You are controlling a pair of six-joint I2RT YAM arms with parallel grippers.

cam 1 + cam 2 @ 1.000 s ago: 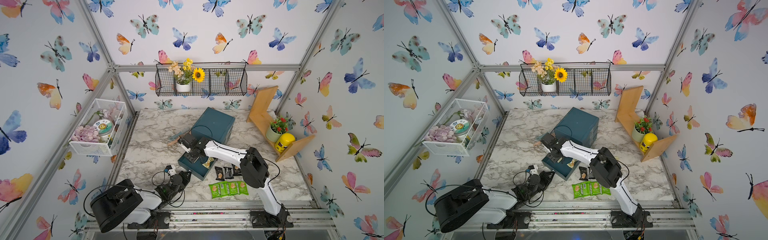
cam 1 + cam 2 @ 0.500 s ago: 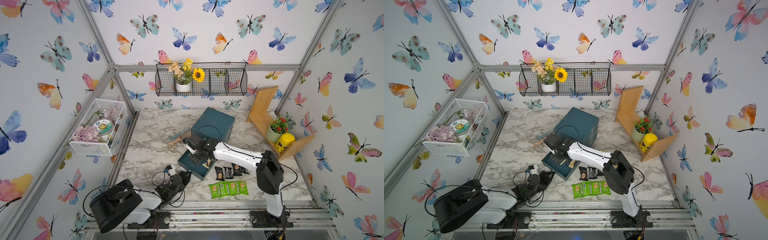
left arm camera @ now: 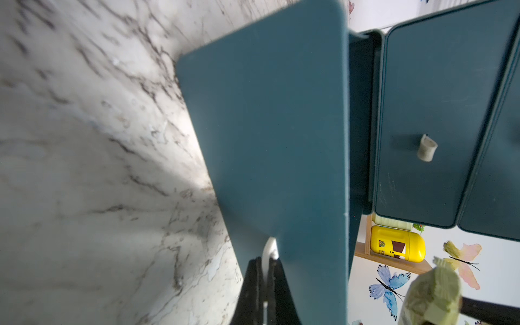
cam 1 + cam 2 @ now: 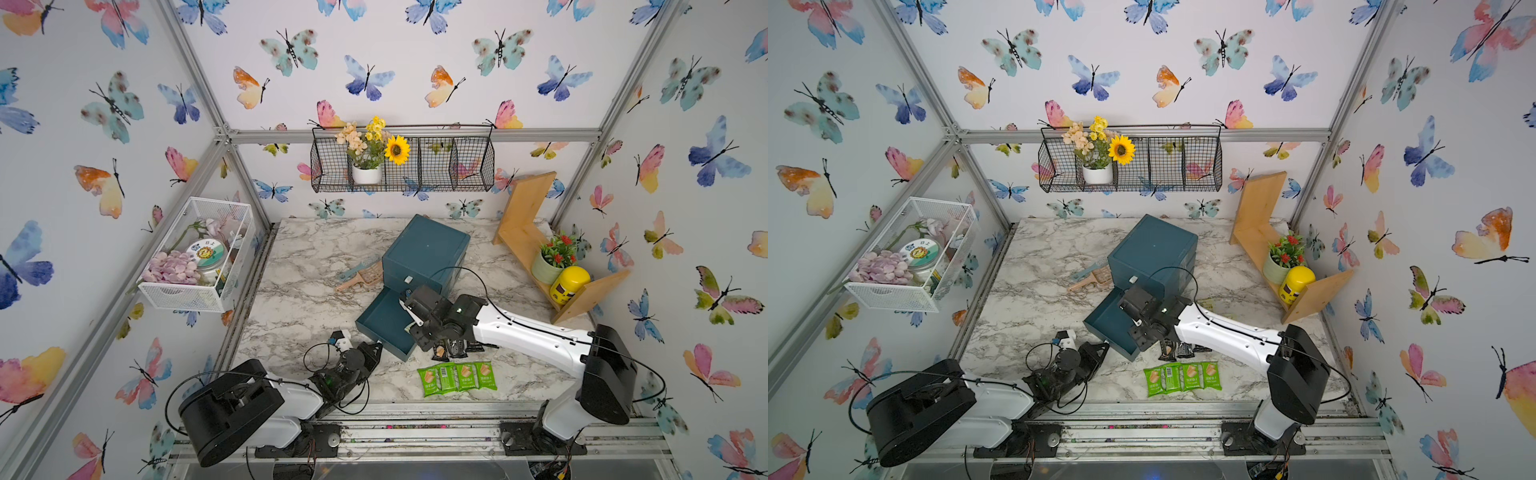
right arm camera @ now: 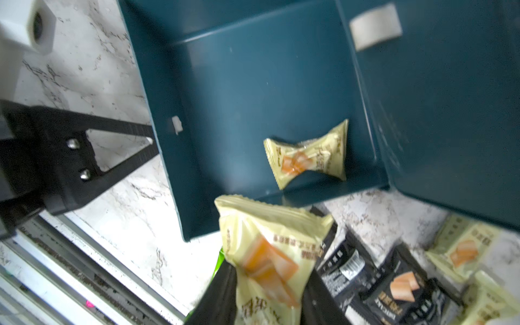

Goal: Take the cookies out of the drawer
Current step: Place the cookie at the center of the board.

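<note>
Our left claw [image 3: 266,264] is pressed together on the drawer's [image 3: 275,126] white tab [image 3: 270,249]; it should hold the drawer steady. One yellow cookie [image 5: 306,157] lies inside, near a corner. Our right claw [image 5: 267,306] pinches a second cookie [image 5: 267,253] by the drawer's rim. We would lift it well clear, then set it beside the black cookies [image 5: 399,287] on the table [image 5: 135,225], not atop them. In both top views the right arm [image 4: 532,332] hides much of the drawer's inside, and the second cookie is blurred.

Teal drawer [image 5: 253,92], pale-yellow, black, green cookies [image 5: 306,157], grey-veined marble table [image 4: 299,299]
</note>
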